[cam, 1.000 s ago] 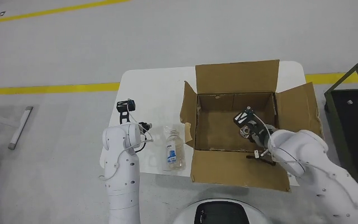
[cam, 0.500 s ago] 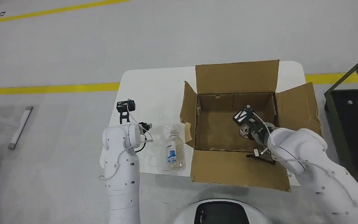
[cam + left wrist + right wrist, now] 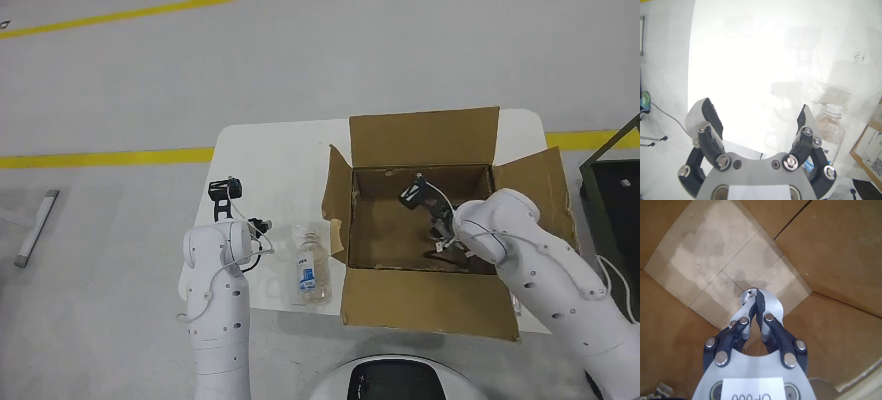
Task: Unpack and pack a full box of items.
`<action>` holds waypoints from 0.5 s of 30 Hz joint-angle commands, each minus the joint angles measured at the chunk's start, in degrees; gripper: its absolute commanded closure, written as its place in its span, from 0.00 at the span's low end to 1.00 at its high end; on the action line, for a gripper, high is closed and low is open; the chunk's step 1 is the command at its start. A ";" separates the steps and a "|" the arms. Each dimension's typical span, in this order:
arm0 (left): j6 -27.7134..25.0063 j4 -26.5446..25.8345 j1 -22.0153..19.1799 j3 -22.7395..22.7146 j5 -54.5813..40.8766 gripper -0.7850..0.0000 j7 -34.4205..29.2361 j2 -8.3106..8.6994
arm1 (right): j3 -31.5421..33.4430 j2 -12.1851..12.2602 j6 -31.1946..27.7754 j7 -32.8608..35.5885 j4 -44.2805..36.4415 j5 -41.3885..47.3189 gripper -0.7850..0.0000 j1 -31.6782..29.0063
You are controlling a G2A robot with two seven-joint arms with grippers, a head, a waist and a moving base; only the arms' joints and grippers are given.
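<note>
Cardboard box [image 3: 420, 215] stands on the right part of the white table [image 3: 270, 160], all four flaps folded outward. Its inside floor is bare brown board in the top view. The right arm dips into it from the near right corner.

In the right wrist view, the right hand [image 3: 755, 294] hangs over the box floor with its dark pads pressed together. They pinch a small round metal piece [image 3: 748, 295] with a hole in its edge. From above this piece is too small to make out.

A clear plastic bottle [image 3: 310, 265] lies on its side on the table, just beside the box's left wall, between the box and the left arm. Its long axis runs from the robot's side toward the far edge. The left wrist view shows the white cap at the far end, with crumpled clear plastic [image 3: 817, 91] just beyond it. In that view the left hand [image 3: 755, 103] hovers over bare table beside the bottle, fingers spread wide and holding nothing.
</note>
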 commanded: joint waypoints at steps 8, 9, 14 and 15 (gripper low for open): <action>0.00 0.00 0.00 0.00 0.00 0.00 0.00 0.00 | -1.09 -0.39 0.58 1.35 1.41 -1.28 0.59 0.75; 0.00 0.00 0.00 0.00 0.00 0.00 0.00 0.00 | -1.02 -0.38 0.49 1.37 1.56 -1.35 0.58 0.52; 0.00 0.00 0.00 0.00 0.00 0.00 0.00 0.00 | -0.68 -0.33 0.58 1.08 2.06 -1.54 0.58 -0.62; 0.00 0.00 0.00 0.00 0.00 0.00 0.00 0.00 | -0.68 -0.34 0.57 0.92 2.11 -1.68 0.58 -0.83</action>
